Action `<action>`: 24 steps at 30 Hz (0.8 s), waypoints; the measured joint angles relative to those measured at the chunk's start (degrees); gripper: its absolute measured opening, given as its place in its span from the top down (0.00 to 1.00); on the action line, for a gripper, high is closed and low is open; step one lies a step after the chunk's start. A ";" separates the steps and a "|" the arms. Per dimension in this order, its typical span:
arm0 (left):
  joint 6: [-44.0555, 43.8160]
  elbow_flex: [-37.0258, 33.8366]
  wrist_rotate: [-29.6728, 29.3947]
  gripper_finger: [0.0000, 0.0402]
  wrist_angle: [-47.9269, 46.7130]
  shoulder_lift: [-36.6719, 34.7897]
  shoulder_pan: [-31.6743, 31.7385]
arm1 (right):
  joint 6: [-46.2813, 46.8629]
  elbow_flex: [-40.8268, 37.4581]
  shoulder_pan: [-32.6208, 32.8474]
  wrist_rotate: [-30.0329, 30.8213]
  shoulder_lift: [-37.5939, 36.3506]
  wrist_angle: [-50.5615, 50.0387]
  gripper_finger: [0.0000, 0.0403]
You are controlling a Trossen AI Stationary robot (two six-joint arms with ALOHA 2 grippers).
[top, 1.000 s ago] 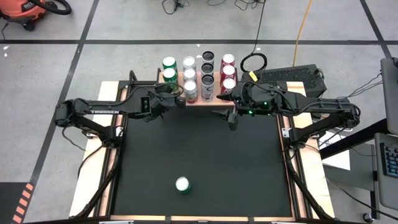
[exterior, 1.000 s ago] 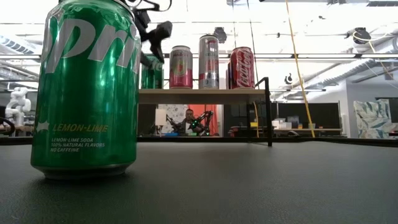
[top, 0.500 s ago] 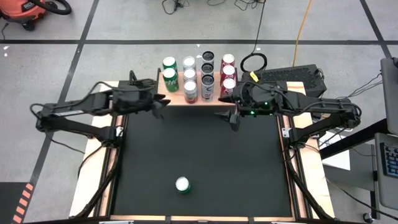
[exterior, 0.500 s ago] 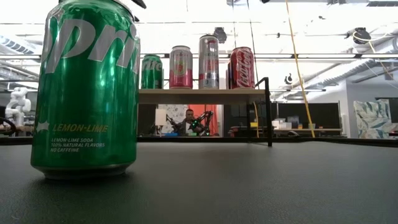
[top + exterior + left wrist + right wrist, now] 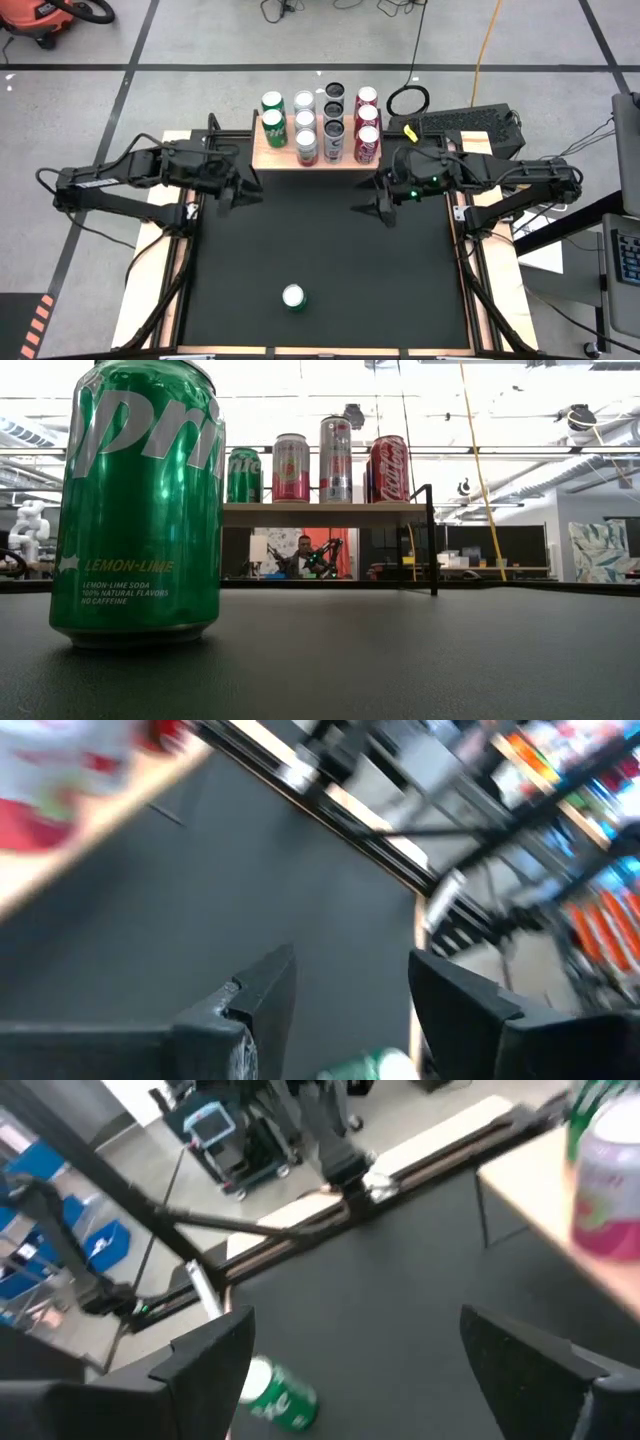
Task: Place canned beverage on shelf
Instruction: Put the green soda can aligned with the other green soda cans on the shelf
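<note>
Up on the shelf (image 5: 268, 158) at the far edge of the black table (image 5: 400, 290) there's already a decent crowd of cans — green ones on the left, silver and dark in the middle, red on the right, lined up in rows. So most of the stocking looks done to me. What's left is one green soda can (image 5: 293, 297), standing upright by itself near the front edge of the table, well apart from the shelf and from both arms.

The left gripper (image 5: 236, 197) hangs over the table just in front of the shelf's left end, fingers parted with nothing between them. The right gripper (image 5: 378, 209) sits off the shelf's right end, fingers spread wide, also empty.

My read — that last can hasn't been picked up yet, so one of the arms has to go get it.
</note>
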 joint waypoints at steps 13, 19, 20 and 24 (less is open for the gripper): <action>-3.01 0.05 -8.46 0.51 0.04 2.63 -19.69 | 7.55 0.00 5.44 0.00 -0.07 -8.07 0.18; -4.39 2.84 -17.48 0.51 0.08 8.48 -26.88 | 7.46 0.00 6.78 -0.23 -0.60 -11.62 0.18; -4.15 3.59 -19.17 0.51 0.13 9.78 -27.72 | 7.46 0.00 6.97 -0.85 -0.98 -12.38 0.18; -2.25 6.82 -23.49 0.51 -0.01 15.45 -29.78 | 9.10 0.00 8.14 -3.36 -2.46 -17.44 0.18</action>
